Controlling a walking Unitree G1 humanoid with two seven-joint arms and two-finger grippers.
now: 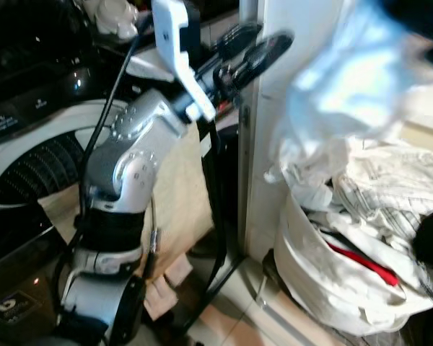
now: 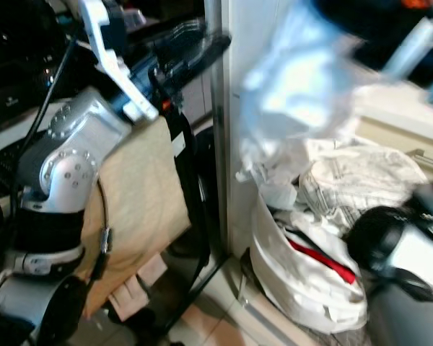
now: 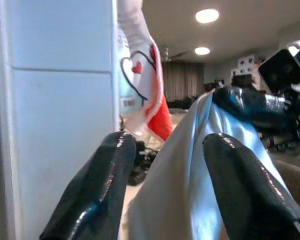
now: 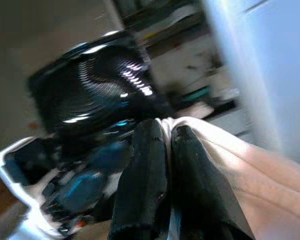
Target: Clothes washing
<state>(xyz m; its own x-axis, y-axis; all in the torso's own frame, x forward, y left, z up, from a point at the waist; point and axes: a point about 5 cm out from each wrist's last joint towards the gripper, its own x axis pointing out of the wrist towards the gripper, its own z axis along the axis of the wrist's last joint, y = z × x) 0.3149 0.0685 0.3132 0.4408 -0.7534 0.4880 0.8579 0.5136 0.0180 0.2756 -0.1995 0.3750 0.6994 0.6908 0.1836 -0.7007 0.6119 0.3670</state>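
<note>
Item: pale blue-white soft cloth garment, motion-blurred, raised in the air above the white fabric laundry bag and just beside the white vertical panel; exact cut and fastenings too blurred to tell. Handling, by judgement: light, limp, no stiffness, likely to drape, trail and snag on the bag rim; best taken at a bunched fold or a hem, not a single loose layer, since thin cloth slips from smooth black fingers. Right gripper: clenched on a fold of pale cloth, the two fingers pressed together with fabric pinched between them, dark round washing machine door beyond it in the right wrist view. Left gripper: released, fingers spread apart, silvery-white cloth lying between and past them without being pinched; in the head views raised high at the end of the silver left arm, close to the white panel. Further stock: laundry bag on the floor, stuffed full, holding a white striped crumpled shirt and a red strip of cloth; beige cloth sheet hanging behind the left arm; white garment with a red heart print hanging by the panel in the left wrist view. Remaining load, by judgement: most of the bag still to be moved to the machine.
</note>
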